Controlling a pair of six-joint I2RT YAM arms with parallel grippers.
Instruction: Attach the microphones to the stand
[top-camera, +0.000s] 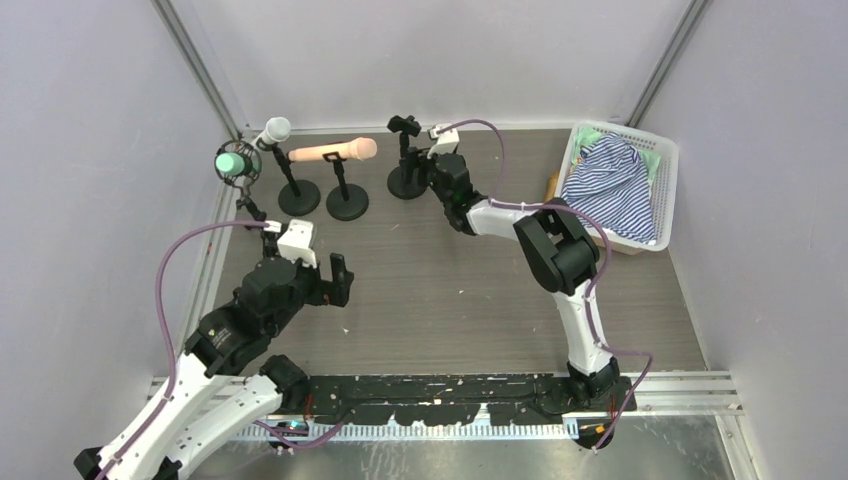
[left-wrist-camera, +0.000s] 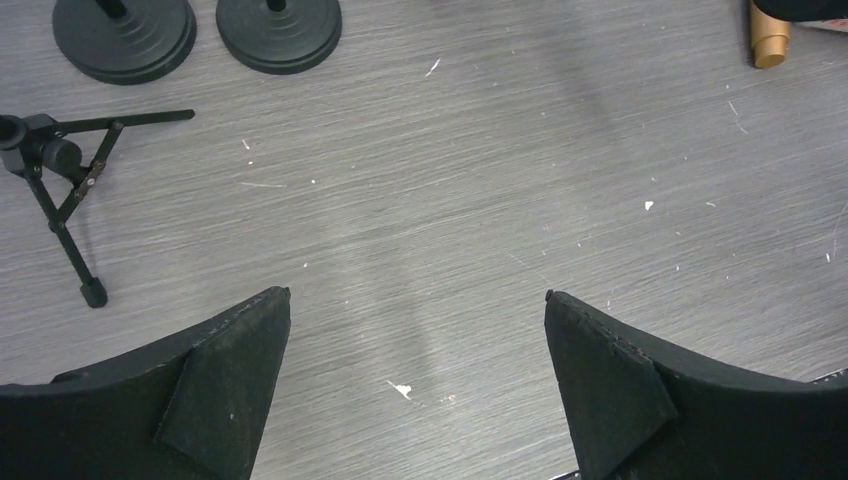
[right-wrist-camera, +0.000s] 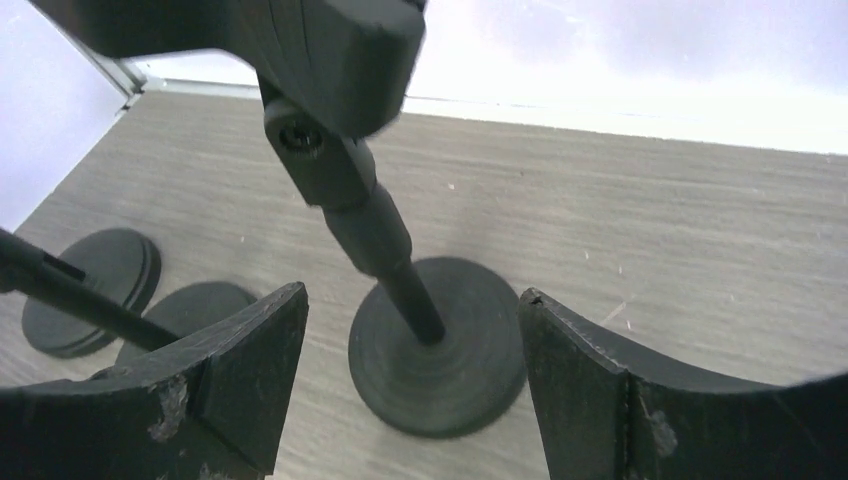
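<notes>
The open right pincer (right-wrist-camera: 412, 298) faces the empty stand (right-wrist-camera: 440, 350). The gold mic (left-wrist-camera: 768, 38) lies far and right of the open left pincer (left-wrist-camera: 418, 300). The basket (top-camera: 668, 170) holds striped cloth (top-camera: 605, 185).

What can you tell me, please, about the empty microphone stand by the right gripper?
The stand is matte black: a round disc base, a thin pole, a thicker jointed collar with a hex screw, and a clip on top holding no microphone. It stands upright on the wood-grain table. The open right gripper straddles its pole without visibly touching it.
</notes>
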